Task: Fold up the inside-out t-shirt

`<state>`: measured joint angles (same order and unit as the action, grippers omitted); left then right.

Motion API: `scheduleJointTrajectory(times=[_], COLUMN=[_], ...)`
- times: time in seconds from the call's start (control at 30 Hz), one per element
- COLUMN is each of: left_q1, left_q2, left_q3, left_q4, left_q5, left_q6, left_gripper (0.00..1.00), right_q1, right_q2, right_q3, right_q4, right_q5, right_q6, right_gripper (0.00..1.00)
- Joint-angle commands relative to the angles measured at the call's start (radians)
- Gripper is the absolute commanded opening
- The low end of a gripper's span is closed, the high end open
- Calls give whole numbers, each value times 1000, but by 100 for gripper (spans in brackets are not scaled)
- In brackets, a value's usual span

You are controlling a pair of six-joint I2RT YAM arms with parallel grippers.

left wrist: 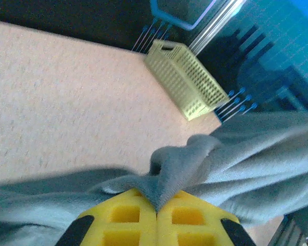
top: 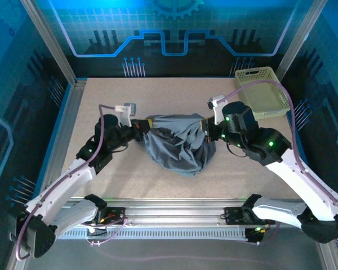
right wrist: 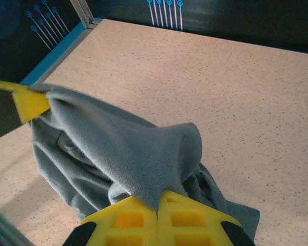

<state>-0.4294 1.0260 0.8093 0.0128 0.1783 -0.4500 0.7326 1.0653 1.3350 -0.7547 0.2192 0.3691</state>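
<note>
T-shirt (top: 177, 147) between left hand (top: 141, 127), right hand (top: 206, 126)

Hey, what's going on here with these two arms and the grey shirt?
Both arms have hold of the t-shirt. The left claw is shut on a pinch of fabric at one side, and the right claw is shut on a pinch at the other. The shirt hangs between them as a crumpled bundle, sagging onto the table. No fold is made yet. A basket sits apart at the far right corner.
</note>
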Motion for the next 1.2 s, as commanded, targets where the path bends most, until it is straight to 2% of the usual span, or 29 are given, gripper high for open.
scheduleJointTrajectory(times=[0.0, 0.13, 0.23, 0.3, 0.37, 0.5, 0.57, 0.67, 0.83, 0.93, 1.03, 1.13, 1.17], left_q1=[18, 11, -57, -151, -241, -375, -388, -388, -385, -379, -376, -376, -376], left_q2=[194, 422, 416, 355, 292, 227, 247, 316, 417, 471, 501, 458, 436], left_q3=[121, 305, 327, 314, 278, 135, 100, 100, 136, 162, 188, 161, 148], left_q4=[-196, -537, -610, -610, -549, -314, -249, -208, -143, -111, -109, -70, -63], left_q5=[-81, -330, -485, -574, -550, -363, -315, -320, -327, -328, -327, -321, -319], left_q6=[50, 53, 62, 71, 91, 138, 124, 101, 83, 76, 64, 50, 51], left_gripper=[8, 35, 66, 81, 86, 90, 91, 92, 88, 78, 53, 25, 11], right_q1=[-33, -76, -107, -116, -119, -119, -119, -119, -113, -111, -113, -114, -116], right_q2=[49, 155, 225, 252, 261, 253, 244, 227, 210, 196, 194, 217, 227], right_q3=[-67, -100, -86, -69, -58, -50, -48, -51, -65, -79, -83, -79, -79], right_q4=[18, 64, 88, 93, 101, 116, 116, 119, 121, 123, 119, 94, 88], right_q5=[-93, -108, -128, -132, -143, -165, -172, -192, -215, -208, -180, -126, -107], right_q6=[22, 47, 54, 53, 50, 54, 55, 57, 54, 57, 55, 53, 53], right_gripper=[0, 0, 0, 0, 0, 0, 0, 0, 0, 0, 0, 0, 0])
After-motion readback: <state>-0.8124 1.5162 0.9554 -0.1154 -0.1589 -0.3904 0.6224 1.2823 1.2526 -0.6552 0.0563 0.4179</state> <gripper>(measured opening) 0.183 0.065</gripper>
